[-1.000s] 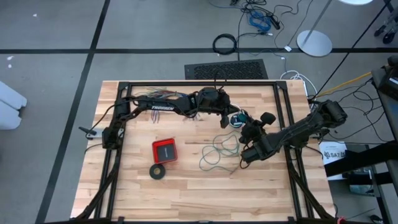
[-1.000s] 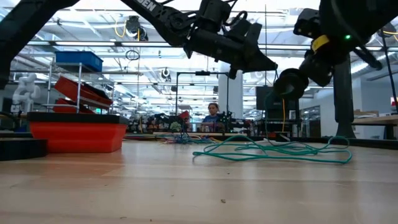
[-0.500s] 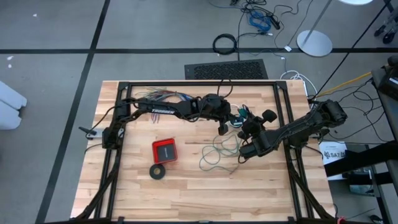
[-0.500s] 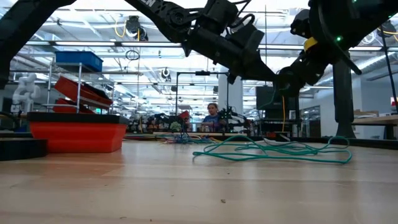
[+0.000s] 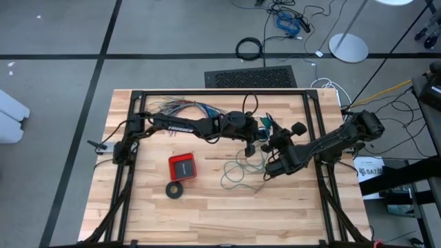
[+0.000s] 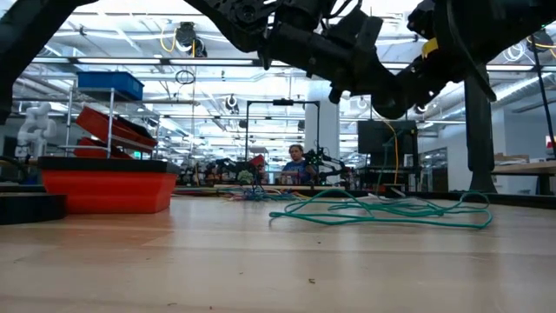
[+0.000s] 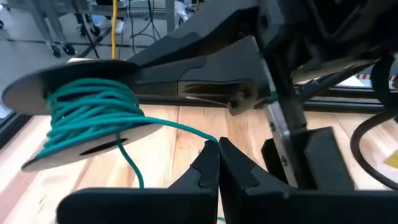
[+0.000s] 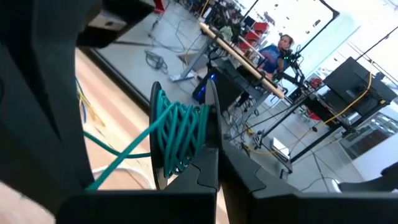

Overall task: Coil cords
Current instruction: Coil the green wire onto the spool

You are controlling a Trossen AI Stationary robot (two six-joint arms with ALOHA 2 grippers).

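Left tool (image 7: pixel 218 155) pinches the teal wire (image 7: pixel 180 129) shut; right tool (image 8: pixel 211 163), fingers closed, grips the wire-wound spool (image 8: pixel 177 135) above the table (image 5: pixel 207 207).

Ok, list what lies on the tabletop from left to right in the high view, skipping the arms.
Black tape ring → red square box → loose teal wire.
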